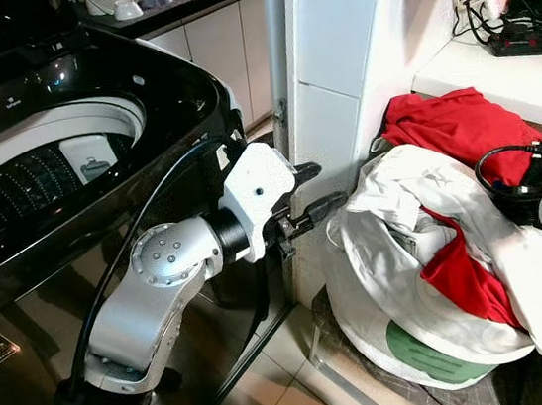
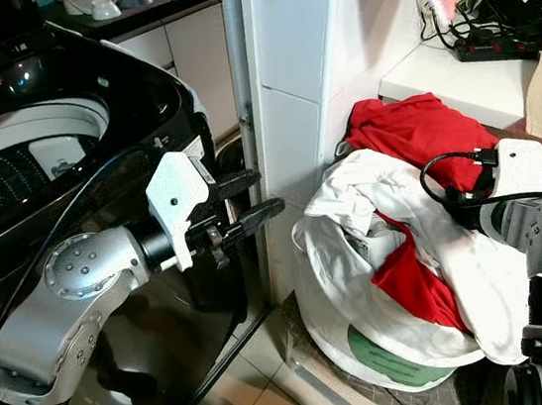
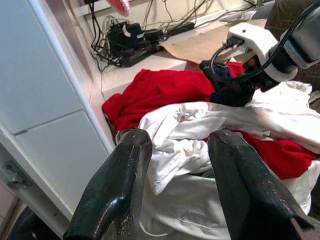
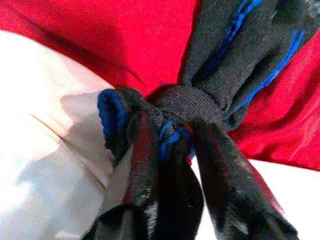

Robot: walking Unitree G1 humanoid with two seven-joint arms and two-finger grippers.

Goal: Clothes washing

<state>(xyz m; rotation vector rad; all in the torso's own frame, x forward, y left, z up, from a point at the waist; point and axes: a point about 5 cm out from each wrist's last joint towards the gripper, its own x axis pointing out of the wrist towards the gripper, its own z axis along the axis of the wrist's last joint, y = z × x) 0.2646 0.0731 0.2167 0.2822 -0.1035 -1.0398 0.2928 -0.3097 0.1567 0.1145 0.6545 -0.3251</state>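
A white laundry bag (image 1: 410,344) stands on the floor, heaped with red clothes (image 1: 451,124) and white clothes (image 1: 400,195). My right gripper (image 4: 172,135) is down in the pile, shut on a black garment with blue trim (image 4: 240,55) that lies over the red cloth. In the left wrist view the right gripper (image 3: 227,90) pinches that dark bundle above the white cloth. My left gripper (image 1: 311,189) hangs open and empty between the washing machine (image 1: 177,95) and the bag, pointing toward the clothes. The machine's lid is up and its drum (image 1: 28,179) is exposed.
A white tiled pillar (image 1: 341,53) rises right behind the bag. A shelf (image 1: 494,73) to the right carries a power strip with tangled cables (image 1: 523,29). Bowls (image 1: 139,0) sit on a counter behind the machine. A dark mat (image 1: 376,388) lies under the bag on the tiled floor.
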